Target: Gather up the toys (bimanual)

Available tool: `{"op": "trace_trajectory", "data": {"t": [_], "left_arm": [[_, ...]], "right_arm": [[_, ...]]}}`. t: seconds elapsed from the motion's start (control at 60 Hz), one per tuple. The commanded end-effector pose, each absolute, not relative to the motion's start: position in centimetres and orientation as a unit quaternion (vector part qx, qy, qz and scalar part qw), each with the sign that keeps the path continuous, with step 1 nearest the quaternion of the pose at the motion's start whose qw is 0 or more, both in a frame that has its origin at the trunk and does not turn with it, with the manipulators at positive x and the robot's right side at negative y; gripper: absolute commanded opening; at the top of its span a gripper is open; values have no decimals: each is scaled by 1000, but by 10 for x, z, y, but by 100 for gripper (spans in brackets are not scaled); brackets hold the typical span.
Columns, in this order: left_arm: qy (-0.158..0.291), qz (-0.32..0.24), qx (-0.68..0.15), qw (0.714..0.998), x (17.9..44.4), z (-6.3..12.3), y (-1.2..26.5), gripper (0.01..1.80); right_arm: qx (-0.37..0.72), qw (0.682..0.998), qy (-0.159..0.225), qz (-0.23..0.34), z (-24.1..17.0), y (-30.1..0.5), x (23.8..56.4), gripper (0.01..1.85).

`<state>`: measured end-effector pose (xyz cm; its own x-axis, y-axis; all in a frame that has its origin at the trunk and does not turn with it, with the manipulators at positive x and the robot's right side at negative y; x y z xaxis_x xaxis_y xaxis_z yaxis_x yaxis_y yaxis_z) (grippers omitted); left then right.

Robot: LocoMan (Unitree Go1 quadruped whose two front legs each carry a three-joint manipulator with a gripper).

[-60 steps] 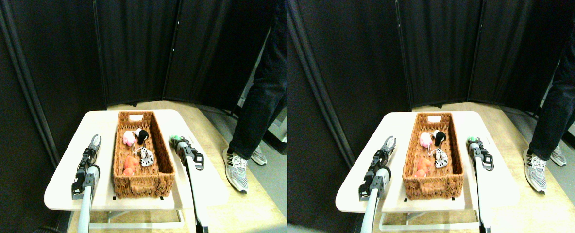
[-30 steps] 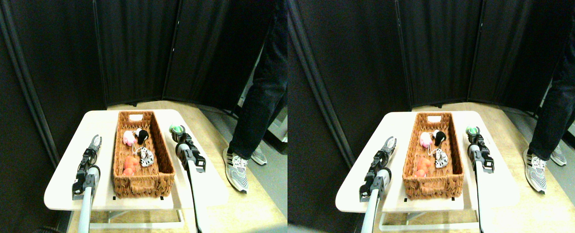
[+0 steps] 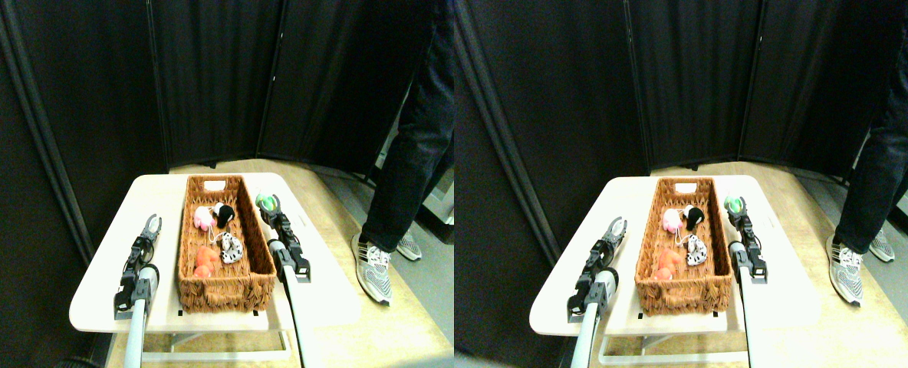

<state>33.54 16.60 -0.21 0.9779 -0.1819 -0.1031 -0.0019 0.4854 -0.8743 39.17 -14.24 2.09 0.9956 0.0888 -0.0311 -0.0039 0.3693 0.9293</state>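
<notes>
So, quick rundown:

Right gripper [image 3: 267, 205]: centre of frame, just off the basket's right rim near its far end, pinching a green toy [image 3: 268, 202] at the tip; toy held up by the rim, not inside the basket.

Left gripper [image 3: 150, 225]: lower left, over the table left of the basket, jaws spread, holding nothing.

Wicker basket [image 3: 190, 230]: long brown one, lengthwise in the middle of the table.

Pink toy [image 3: 203, 218]: inside the basket, around mid-length, left side.

Black-and-white toy [image 3: 224, 213]: right beside the pink one, touching or nearly so, hard to tell.

Spotted toy [image 3: 231, 248]: white with black spots, nearer part of the basket, right side.

Orange toy [image 3: 206, 261]: near end of the basket, left of the spotted one.

Table [image 3: 101, 284]: pale, rounded corners, lower half of frame.

Person: standing at right edge, dark trousers [image 3: 412, 146], grey sneakers [image 3: 373, 268] on the floor.
</notes>
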Motion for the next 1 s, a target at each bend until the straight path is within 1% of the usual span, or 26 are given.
{"op": "trace_trajectory", "data": {"t": [0.017, 0.083, 0.117, 0.217, 0.3, 0.35, 0.383, 0.5, 0.567, 0.6, 0.667, 0.833, 0.9, 0.95, 1.0], "left_arm": [[72, -65, -504, 858, 336, 5, 167, 1], [72, -65, -505, 858, 336, 5, 167, 1], [74, -69, -507, 856, 337, 4, 168, 1], [71, -64, -506, 857, 337, 4, 168, 1], [75, -69, -515, 851, 337, 4, 168, 1], [72, -71, -509, 855, 338, 4, 168, 1], [74, -72, -516, 850, 338, 4, 168, 1], [73, -69, -511, 854, 338, 5, 168, 1], [74, -69, -508, 855, 339, 6, 168, 1], [75, -70, -509, 855, 339, 6, 168, 1], [74, -68, -513, 853, 339, 7, 168, 1], [77, -77, -519, 848, 339, 7, 169, 1], [70, -77, -511, 853, 338, 8, 169, 1], [67, -74, -509, 855, 337, 8, 170, 1], [67, -72, -509, 855, 336, 9, 171, 1]], "right_arm": [[562, 825, 26, 64, 43, -134, 394, 1], [552, 831, 30, 61, 47, -134, 395, 1], [538, 840, 28, 60, 51, -134, 395, 1], [538, 840, 30, 72, 58, -134, 397, 1], [535, 842, 27, 73, 64, -138, 398, 1], [527, 846, 23, 75, 67, -141, 399, 1], [518, 852, 19, 73, 68, -143, 400, 1], [524, 848, 23, 78, 72, -145, 403, 1], [519, 850, 21, 82, 76, -142, 403, 1], [525, 846, 29, 94, 80, -138, 404, 1], [521, 846, 38, 110, 85, -134, 404, 1], [515, 847, 45, 120, 96, -119, 403, 1], [522, 842, 46, 124, 100, -110, 403, 1], [518, 845, 44, 127, 102, -107, 403, 1], [514, 845, 50, 141, 104, -101, 404, 1]]}}
